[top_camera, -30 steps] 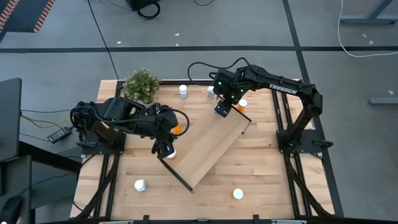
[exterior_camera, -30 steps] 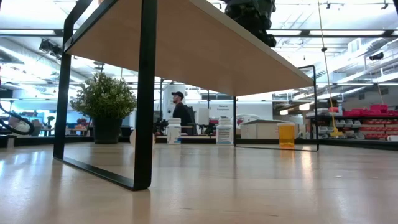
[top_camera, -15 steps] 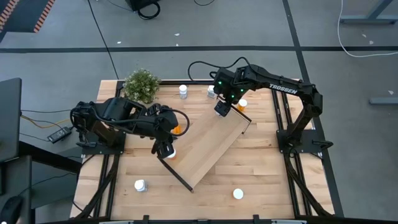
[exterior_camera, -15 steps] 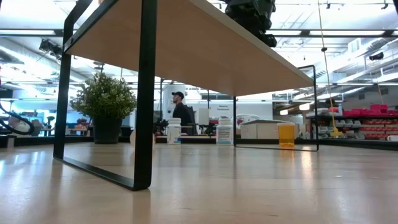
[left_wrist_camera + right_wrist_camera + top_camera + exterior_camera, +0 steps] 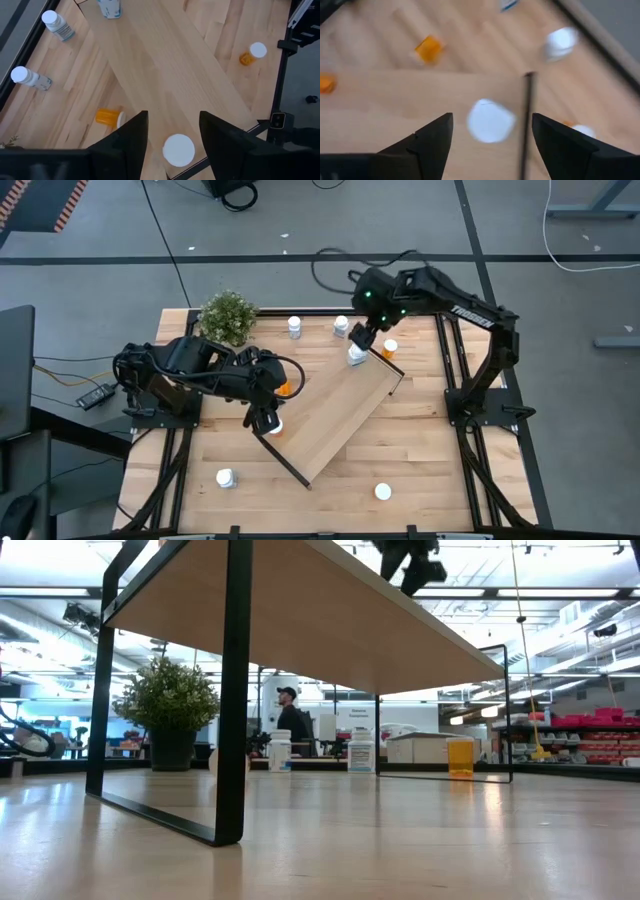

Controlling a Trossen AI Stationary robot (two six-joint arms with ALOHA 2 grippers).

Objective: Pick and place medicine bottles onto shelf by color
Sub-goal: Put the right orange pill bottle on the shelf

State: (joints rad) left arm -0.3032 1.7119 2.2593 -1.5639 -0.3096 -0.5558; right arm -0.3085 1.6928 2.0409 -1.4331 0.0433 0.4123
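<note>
Right claw (image 5: pixel 357 345) opened, lifted off shelf (image 5: pixel 335 415), leaving white bottle (image 5: pixel 356 357) standing.

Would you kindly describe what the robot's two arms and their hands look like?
Both arms are dark, jointed and matte, with black cables looping from them. The right arm carries white lettering along one link and small green lights near its wrist. The left arm shows no marking. Each hand, left hand and right hand, has two flat, dark, blade-like fingers.
</note>
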